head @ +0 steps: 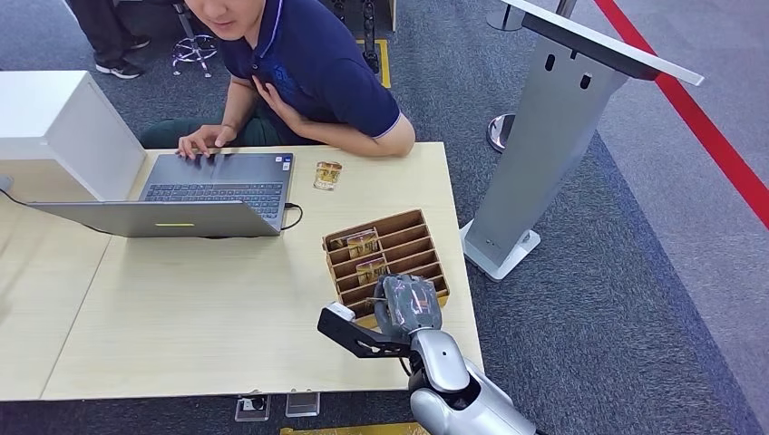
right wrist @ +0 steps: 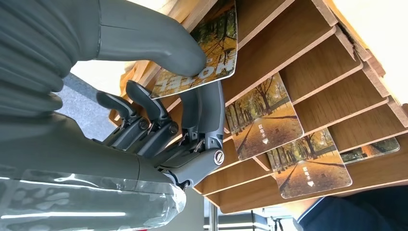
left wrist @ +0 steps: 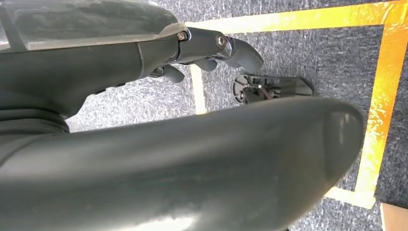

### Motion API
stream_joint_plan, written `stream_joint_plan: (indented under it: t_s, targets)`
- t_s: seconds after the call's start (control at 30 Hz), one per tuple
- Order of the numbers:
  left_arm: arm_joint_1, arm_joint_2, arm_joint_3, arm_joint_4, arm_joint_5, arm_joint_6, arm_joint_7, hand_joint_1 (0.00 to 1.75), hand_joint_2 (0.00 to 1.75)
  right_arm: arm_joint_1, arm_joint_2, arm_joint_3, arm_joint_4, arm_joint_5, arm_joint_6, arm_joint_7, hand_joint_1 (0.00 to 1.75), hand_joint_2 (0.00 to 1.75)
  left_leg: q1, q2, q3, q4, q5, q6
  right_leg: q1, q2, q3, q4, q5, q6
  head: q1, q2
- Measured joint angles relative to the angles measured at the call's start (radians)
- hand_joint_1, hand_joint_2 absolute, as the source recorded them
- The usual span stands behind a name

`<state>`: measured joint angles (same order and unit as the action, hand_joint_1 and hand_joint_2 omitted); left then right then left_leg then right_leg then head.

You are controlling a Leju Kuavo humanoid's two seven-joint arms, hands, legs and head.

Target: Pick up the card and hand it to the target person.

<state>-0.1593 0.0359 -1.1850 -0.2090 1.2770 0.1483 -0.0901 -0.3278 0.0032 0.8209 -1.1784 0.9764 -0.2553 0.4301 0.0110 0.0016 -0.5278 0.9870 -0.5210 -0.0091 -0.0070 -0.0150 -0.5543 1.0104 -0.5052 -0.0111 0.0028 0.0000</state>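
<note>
A wooden slotted card holder (head: 426, 245) stands near the table's right front corner, with autumn-picture cards (head: 363, 243) upright in its slots. My right hand (head: 408, 306) is over the holder's near end. In the right wrist view, that hand (right wrist: 159, 110) pinches one card (right wrist: 211, 57) between thumb and a finger at a near slot. Three more cards (right wrist: 262, 115) stand in the slots beyond. Another card (head: 327, 175) lies by the laptop. The person (head: 308, 63) sits at the table's far side. My left hand (left wrist: 120, 62) hangs over the floor, holding nothing.
An open grey laptop (head: 209, 195) sits on the table's left half under the person's hand. A white box (head: 54, 127) is at the far left. A grey slanted stand (head: 553, 127) rises from the carpet right of the table.
</note>
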Motion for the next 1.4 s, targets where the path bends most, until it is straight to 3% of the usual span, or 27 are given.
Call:
stream_joint_plan:
  t_s: [0.3,0.5,0.7,1.0,1.27,1.4]
  targets:
    - [-0.005,0.000,-0.007,0.000,0.000,-0.006,-0.001,0.00,0.00,-0.043,-0.003,0.001,-0.045,0.015,-0.005,0.002,1.69,1.75,0.000,0.000,0.000,0.000,0.000,0.000,0.000,0.000,0.000,0.000,0.000,0.000,0.000,0.000]
    - [-0.018,0.000,-0.008,0.000,-0.004,-0.009,0.000,0.00,0.00,-0.188,-0.005,0.005,-0.116,0.011,0.005,0.007,1.69,1.75,0.000,0.000,0.000,0.000,0.001,0.000,0.000,0.000,0.000,0.000,0.001,0.000,0.000,0.000]
    - [-0.034,-0.003,-0.013,0.000,-0.012,-0.012,0.000,0.00,0.00,-0.335,-0.004,0.007,-0.114,-0.042,-0.046,-0.011,1.69,1.75,0.000,0.000,0.000,0.000,0.001,0.000,0.000,0.000,0.000,0.001,0.001,0.000,-0.001,0.000]
    - [-0.045,-0.010,-0.022,0.000,-0.020,-0.011,0.007,0.00,0.00,-0.460,0.062,0.025,0.095,-0.053,-0.133,-0.082,1.69,1.75,0.000,0.000,-0.001,0.000,0.001,0.000,0.000,0.000,0.000,0.001,0.000,0.000,-0.001,0.000]
    - [-0.045,-0.011,-0.030,0.000,-0.020,-0.005,0.011,0.00,0.00,-0.500,0.119,0.037,0.259,-0.047,-0.174,-0.087,1.69,1.75,0.000,0.000,-0.001,0.000,0.001,0.000,0.000,0.000,0.000,0.001,0.000,0.000,0.000,0.000]
    - [-0.045,-0.011,-0.036,0.000,-0.020,-0.003,0.016,0.00,0.00,-0.507,0.127,0.037,0.299,-0.041,-0.174,-0.081,0.00,1.75,0.000,0.000,-0.001,0.000,0.001,0.000,0.000,0.000,0.000,0.001,0.000,0.000,0.000,0.000]
